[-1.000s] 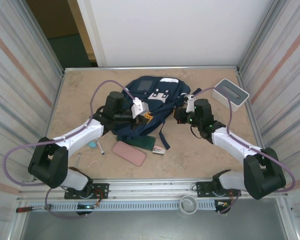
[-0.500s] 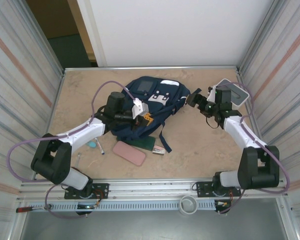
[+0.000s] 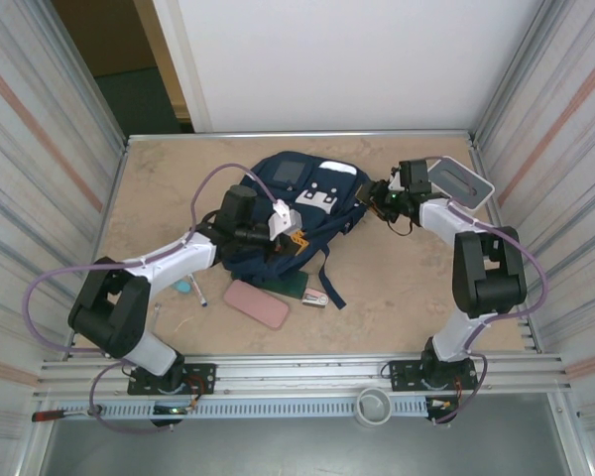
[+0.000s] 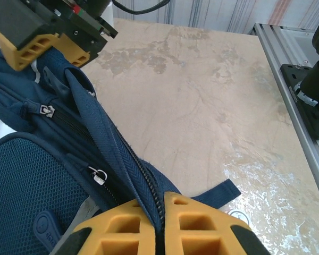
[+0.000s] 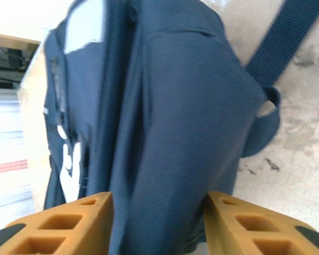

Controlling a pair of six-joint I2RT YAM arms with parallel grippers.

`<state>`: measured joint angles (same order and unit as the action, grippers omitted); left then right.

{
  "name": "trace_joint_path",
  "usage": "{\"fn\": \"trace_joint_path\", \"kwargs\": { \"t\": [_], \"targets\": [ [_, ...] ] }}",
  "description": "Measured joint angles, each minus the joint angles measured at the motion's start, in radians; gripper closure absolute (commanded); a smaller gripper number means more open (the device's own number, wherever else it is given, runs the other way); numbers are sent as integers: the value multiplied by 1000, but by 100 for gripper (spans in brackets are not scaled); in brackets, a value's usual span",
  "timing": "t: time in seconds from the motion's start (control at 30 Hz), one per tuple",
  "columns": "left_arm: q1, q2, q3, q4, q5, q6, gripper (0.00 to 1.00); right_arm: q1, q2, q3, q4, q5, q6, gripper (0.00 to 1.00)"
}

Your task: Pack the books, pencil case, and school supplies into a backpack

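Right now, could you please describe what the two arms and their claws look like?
The left arm and right arm have white shells, black joints and a purple cable each. The left claw and right claw have orange-yellow block fingers with square recesses.

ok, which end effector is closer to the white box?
Right. The right end effector sits at the backpack's right edge, just left of the white box; the left end effector is across the backpack, pinching its zipper.

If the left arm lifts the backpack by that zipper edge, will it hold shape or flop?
Probably flop: the backpack tents into a soft ridge where the left gripper pinches it. Its loose strap would likely trail. The woven cloth should resist slipping.
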<state>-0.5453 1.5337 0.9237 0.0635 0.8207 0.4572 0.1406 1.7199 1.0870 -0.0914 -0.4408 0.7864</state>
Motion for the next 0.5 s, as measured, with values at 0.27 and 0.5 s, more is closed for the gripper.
{"fn": "trace_joint_path", "kwargs": {
  "t": [0.27,0.5],
  "targets": [
    [1,18,53,-64,-56,40,97,-39,-90,-71,5,7,-20,94],
    [35,63,193,-150,-143,106,95,-56,-270,-154,-1,83,-38,100]
  ]
}}
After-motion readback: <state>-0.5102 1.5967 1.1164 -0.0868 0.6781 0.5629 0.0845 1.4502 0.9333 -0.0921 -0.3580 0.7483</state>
